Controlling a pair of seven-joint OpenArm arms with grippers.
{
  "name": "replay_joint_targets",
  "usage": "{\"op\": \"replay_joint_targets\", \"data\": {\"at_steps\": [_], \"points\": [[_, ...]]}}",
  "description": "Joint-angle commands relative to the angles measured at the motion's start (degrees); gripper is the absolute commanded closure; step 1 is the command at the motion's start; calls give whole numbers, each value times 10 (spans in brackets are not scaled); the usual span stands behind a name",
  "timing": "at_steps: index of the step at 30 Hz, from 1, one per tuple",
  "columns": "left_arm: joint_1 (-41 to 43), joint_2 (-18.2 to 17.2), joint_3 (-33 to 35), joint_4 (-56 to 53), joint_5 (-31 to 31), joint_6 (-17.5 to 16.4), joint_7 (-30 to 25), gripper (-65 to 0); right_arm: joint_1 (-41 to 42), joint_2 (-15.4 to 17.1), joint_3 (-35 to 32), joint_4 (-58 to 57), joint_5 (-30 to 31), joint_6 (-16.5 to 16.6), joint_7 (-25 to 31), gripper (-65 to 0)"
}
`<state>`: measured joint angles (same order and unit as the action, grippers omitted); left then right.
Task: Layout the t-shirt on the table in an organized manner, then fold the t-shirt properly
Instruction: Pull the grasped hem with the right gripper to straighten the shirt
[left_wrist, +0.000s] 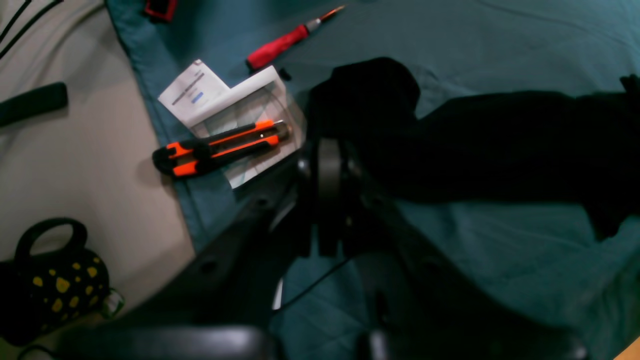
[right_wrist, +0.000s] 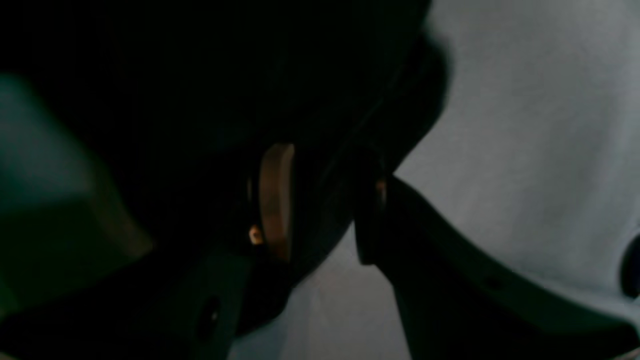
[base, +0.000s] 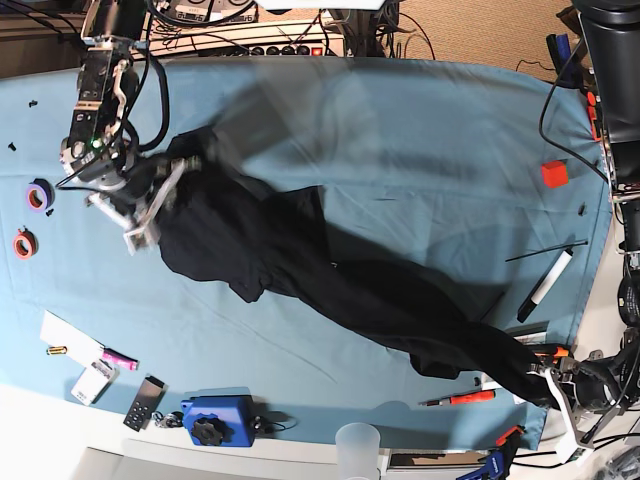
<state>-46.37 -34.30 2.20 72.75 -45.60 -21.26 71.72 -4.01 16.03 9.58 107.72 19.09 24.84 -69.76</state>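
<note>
T-shirt (base: 330, 270): soft black fabric, drawn into a long wrinkled diagonal band across the table (base: 400, 130), whose teal cloth lies in shallow creases. Left gripper (base: 545, 385), jaws pressed together on the shirt's near end beside an orange-and-black utility knife (left_wrist: 220, 148). Right gripper (base: 165, 195), jaws parted, dark cloth bunched between them.

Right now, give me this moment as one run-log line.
stage: spreading | t-shirt: stretched diagonally over table, bunched, unfolded | left tool: shut on t-shirt corner | right tool: jaws apart, fabric between
</note>
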Motion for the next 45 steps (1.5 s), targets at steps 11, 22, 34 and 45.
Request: {"op": "replay_joint_targets", "data": {"at_steps": [11, 22, 34, 45], "points": [[-21, -8, -5, 8, -5, 2, -12, 0, 138, -20, 2, -134, -69, -122, 85, -197], [-21, -6, -5, 8, -5, 2, -17, 0, 203, -23, 2, -281, -26, -92, 52, -197], [-21, 19, -5, 8, -5, 1, -17, 0, 202, -22, 2, -249, -7, -51, 51, 0], [-20, 19, -5, 8, 12, 2, -5, 0, 202, -18, 4, -38, 0, -49, 52, 0]]}}
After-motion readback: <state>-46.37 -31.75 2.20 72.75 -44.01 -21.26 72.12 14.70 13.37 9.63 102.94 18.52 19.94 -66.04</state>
